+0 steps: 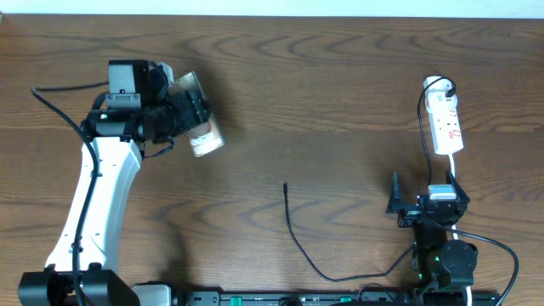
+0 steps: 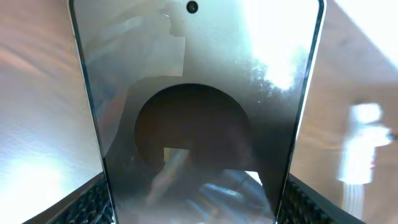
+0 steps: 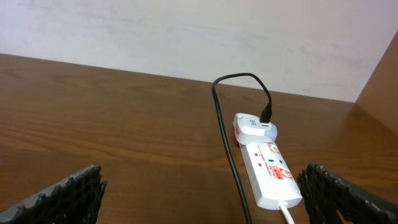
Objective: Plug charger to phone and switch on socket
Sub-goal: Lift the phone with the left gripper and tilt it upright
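Observation:
My left gripper (image 1: pixel 189 115) is shut on the phone (image 1: pixel 200 119) and holds it tilted at the table's left. In the left wrist view the phone (image 2: pixel 199 93) fills the frame between my fingers, its glass reflecting glare. The charger, a thin black cable, lies on the table with its plug tip (image 1: pixel 286 185) pointing up mid-table. It curves right toward the front edge. The socket, a white power strip (image 1: pixel 445 121) with red marks, lies at the far right. It also shows in the right wrist view (image 3: pixel 270 168). My right gripper (image 1: pixel 395 204) is open and empty, below the strip.
A white adapter (image 3: pixel 252 126) with a black cable is plugged into the strip's far end. A white cord (image 3: pixel 288 214) leaves its near end. The pale wall (image 3: pixel 186 37) stands behind the table's back edge.

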Action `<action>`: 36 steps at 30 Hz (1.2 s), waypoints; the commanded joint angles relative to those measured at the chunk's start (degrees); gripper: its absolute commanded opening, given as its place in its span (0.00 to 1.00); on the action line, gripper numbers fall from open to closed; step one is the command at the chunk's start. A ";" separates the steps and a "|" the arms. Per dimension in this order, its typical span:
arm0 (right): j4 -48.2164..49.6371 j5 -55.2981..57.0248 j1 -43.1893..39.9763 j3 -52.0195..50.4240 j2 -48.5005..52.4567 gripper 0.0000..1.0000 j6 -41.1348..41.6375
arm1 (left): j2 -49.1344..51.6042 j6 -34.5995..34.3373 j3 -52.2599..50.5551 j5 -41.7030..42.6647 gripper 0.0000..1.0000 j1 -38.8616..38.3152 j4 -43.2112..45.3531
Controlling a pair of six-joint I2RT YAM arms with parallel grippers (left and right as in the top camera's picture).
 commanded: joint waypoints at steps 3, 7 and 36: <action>-0.17 0.46 -0.44 -0.07 -0.04 0.99 0.79 | -1.11 -27.54 1.03 20.33 0.07 0.48 1.55; -0.17 0.46 -0.44 -0.07 -0.07 0.99 0.79 | -1.11 -38.32 1.03 34.71 0.08 1.97 3.69; -0.17 0.46 -0.44 -0.07 -0.04 0.99 0.76 | -1.11 -53.29 1.03 48.98 0.07 9.62 3.74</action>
